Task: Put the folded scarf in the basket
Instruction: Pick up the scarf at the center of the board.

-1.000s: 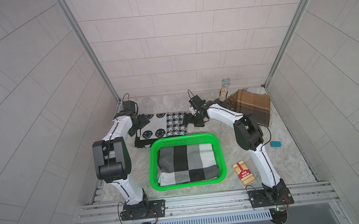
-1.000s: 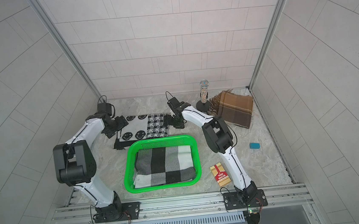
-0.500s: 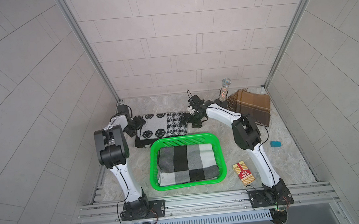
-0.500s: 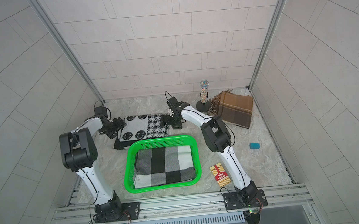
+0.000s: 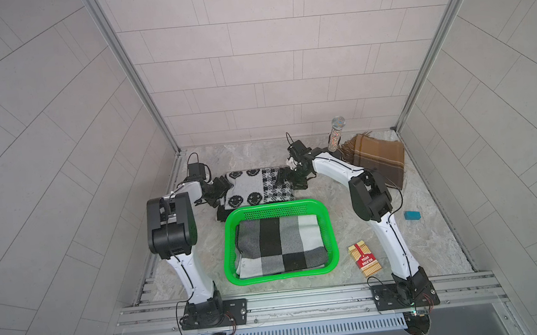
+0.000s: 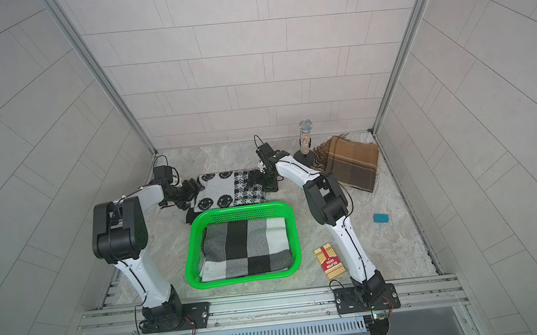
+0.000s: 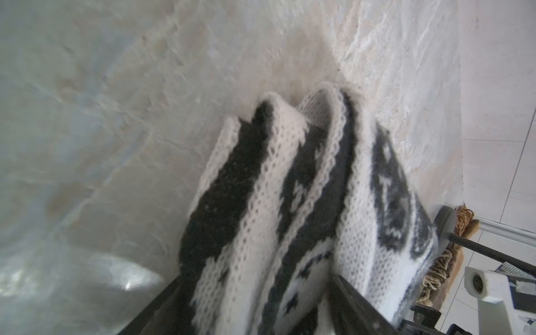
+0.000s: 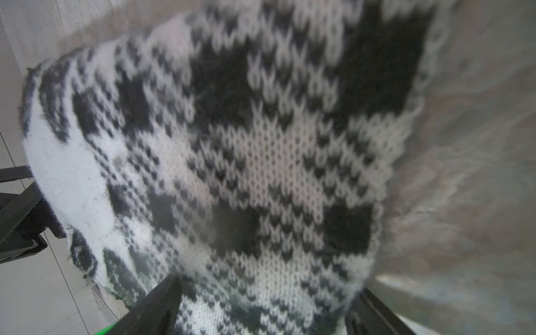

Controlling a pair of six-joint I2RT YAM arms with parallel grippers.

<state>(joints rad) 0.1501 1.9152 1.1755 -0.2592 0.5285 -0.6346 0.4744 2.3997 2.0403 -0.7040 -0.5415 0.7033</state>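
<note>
A: While both arms work at the back of the desk (image 5: pixel 433 243), where's the scarf (image 5: pixel 255 187)?

B: Flat on the desk just behind the basket (image 5: pixel 276 211), not in it. B/w knit, smileys on the L part, houndstooth on the R. Its near edge runs along the basket's far rim.

A: L pincer (image 5: pixel 221 190)?

B: At the scarf's L edge. Wrist cam shows the folded layers between its fingers (image 7: pixel 356 304), gap fairly wide. Can't tell if it's pinching.

A: R pincer (image 5: pixel 283 180)?

B: At the houndstooth end, spread wide, fingers (image 8: pixel 156 307) either side of the knit. Scarf (image 6: pixel 229 190) lies flat in both top views, not lifted.

A: Basket?

B: Green, upright, front-centre btw the two arms. A grey/black/white check cloth (image 5: pixel 280 246) lies folded inside and covers most of the floor.

A: Anything else?

B: Brown plaid (image 5: pixel 377 160) at back R, mic (image 5: pixel 336 132) standing just beside it, card box (image 5: pixel 364 259) btw basket and R arm, blue block (image 5: pixel 411 215) near the R wall.
</note>
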